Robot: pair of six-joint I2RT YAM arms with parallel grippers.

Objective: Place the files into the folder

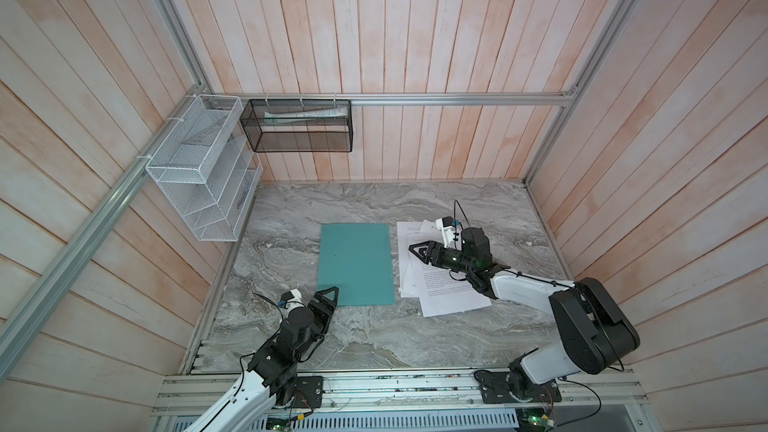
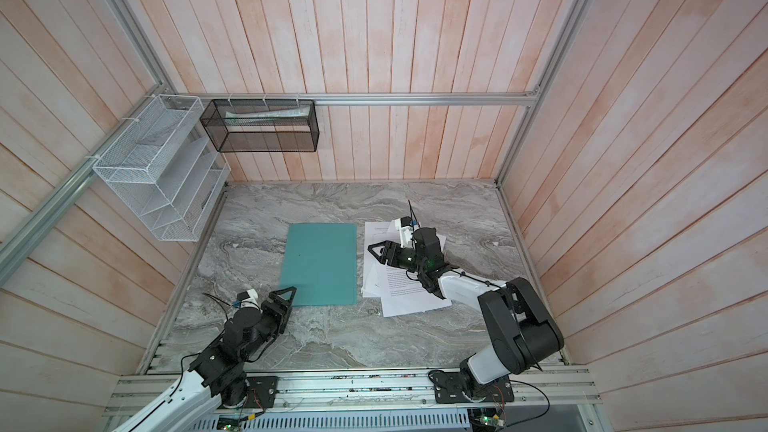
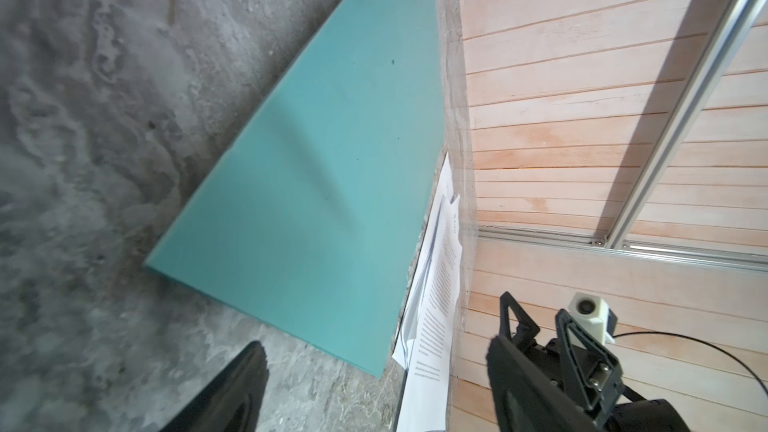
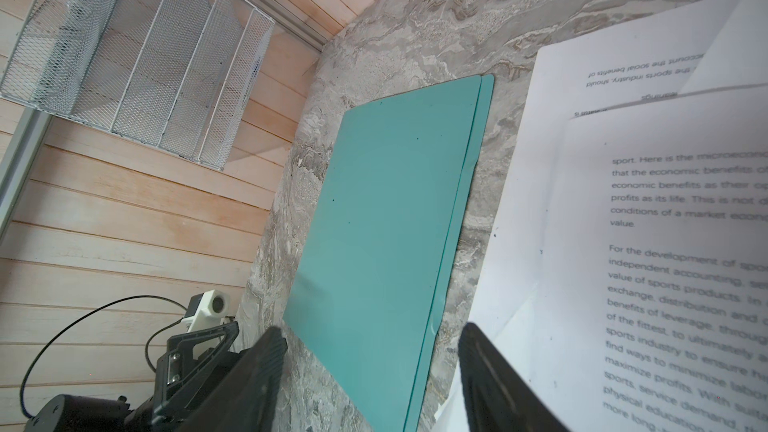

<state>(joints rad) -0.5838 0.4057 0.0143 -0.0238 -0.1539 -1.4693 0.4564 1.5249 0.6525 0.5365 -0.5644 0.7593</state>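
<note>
Both top views look steeply down from overhead; wrist cameras sit low — all share the folder (image 1: 356, 264).

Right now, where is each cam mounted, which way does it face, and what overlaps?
Top views: one stereo head, high above, looking down at the closed folder, the files beside it and both arms.
Left wrist: low over the table, looks across the folder toward the files; own fingertips show, and the right gripper.
Right wrist: over the files, facing the folder; left gripper visible.
Shared: folder and files in all views.
</note>
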